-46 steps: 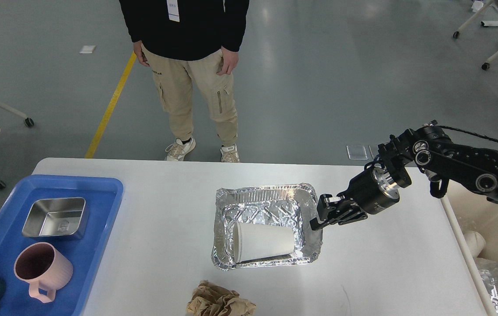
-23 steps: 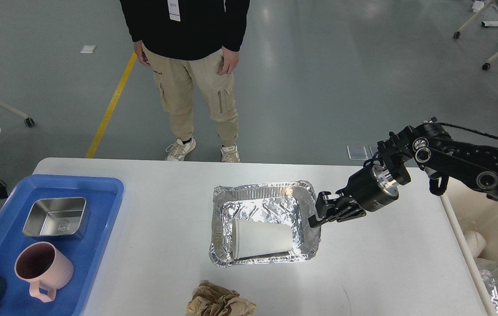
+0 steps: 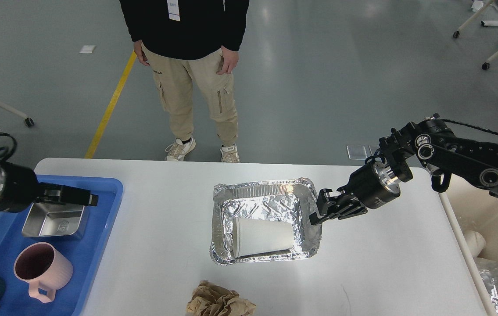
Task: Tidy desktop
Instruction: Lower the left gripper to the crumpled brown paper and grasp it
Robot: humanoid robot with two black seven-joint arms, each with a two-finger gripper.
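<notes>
The right pincer [image 3: 319, 210] pinches the right rim of the foil tray [image 3: 266, 193] above the counter [image 3: 385, 263]; the left pincer [image 3: 83, 197], state unclear, hangs over the blue tray [image 3: 99, 228]

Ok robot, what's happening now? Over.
Right end effector shut on foil tray rim. Left end effector over blue tray, state unclear. Paper cup in foil tray, crumpled paper on desktop.

We see an evenly bright picture, lit from overhead: pale reflections streak the grey floor [image 3: 275, 57]. The desktop [image 3: 385, 272] reads near-white with only soft, short shadows under things. The foil tray [image 3: 266, 193] sparkles with small glints (its creases catch the light). Focus is sharp throughout; straight lines bow slightly toward the corners.
</notes>
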